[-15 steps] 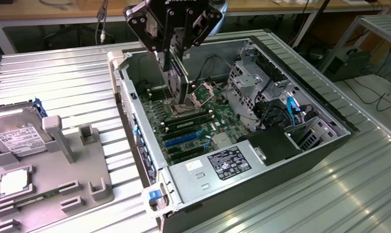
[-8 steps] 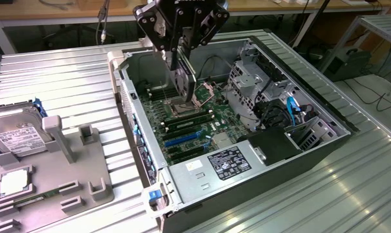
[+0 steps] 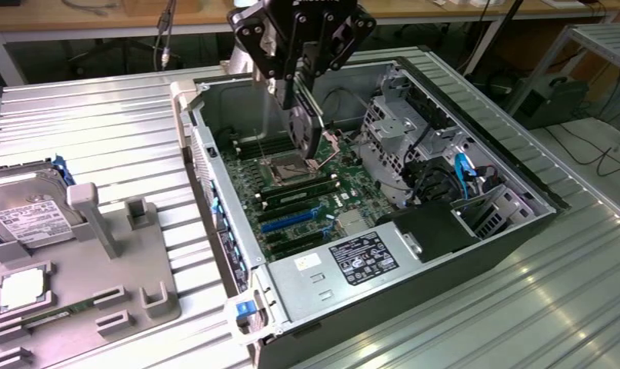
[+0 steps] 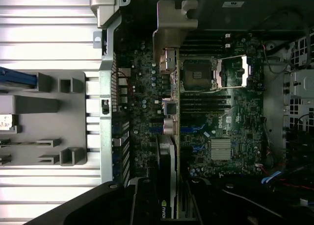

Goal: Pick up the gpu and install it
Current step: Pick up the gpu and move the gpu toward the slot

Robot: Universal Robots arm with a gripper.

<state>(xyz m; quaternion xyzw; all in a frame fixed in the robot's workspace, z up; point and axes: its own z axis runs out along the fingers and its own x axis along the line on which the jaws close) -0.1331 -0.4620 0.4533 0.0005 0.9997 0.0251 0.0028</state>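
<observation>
The gpu (image 3: 304,127) hangs on edge over the open computer case (image 3: 515,231), with my gripper (image 3: 294,91) shut on its upper part. Its lower end hovers above the motherboard (image 3: 336,201), near the CPU socket (image 3: 286,171). In the wrist view the gpu (image 4: 170,151) appears edge-on, and its silver bracket (image 4: 171,38) points towards the case's rear wall. There my gripper (image 4: 169,208) clamps the card from both sides. The blue expansion slots (image 3: 289,221) lie on the board below, and the card stands above them without touching.
A grey parts fixture (image 3: 79,296) stands at the exterior view's left, with a hard drive (image 3: 28,211) and a CPU chip (image 3: 23,288) on it. Inside the case are memory sticks (image 3: 298,192), a drive cage (image 3: 392,138) and a power supply (image 3: 361,259). Ribbed metal table (image 3: 556,307) surrounds the case.
</observation>
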